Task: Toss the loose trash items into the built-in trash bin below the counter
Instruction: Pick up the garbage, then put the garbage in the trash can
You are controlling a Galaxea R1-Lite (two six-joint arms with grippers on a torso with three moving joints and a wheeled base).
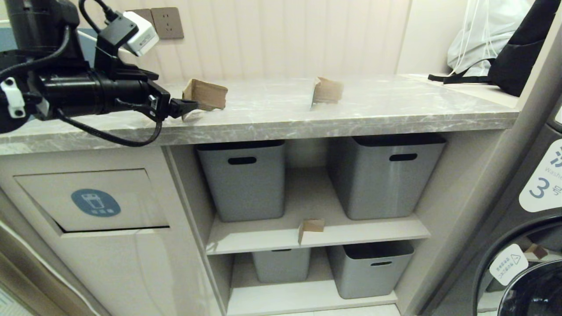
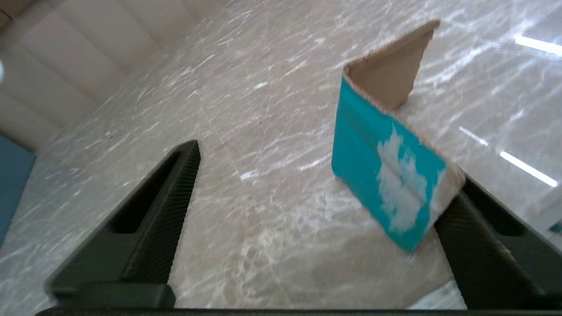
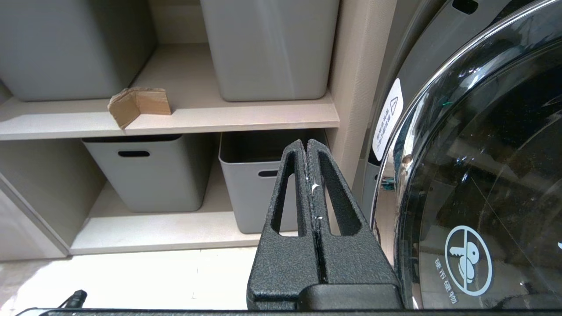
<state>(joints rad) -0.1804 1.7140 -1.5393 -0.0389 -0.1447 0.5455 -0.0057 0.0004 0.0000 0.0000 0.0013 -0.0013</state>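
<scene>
The left gripper (image 1: 186, 106) reaches level over the bench (image 1: 281, 116), its fingers (image 2: 167, 197) spread wide and holding nothing. A folded cardboard scrap (image 1: 206, 94), teal on one face, stands on the bench between the fingertips, against one finger. A second scrap (image 1: 327, 91) stands well beyond them. A third scrap (image 3: 138, 104) lies on the shelf (image 3: 219, 118) ahead of the right gripper (image 3: 307, 147), whose fingers are pressed together. The trash flap (image 1: 94, 202) sits below the left gripper.
</scene>
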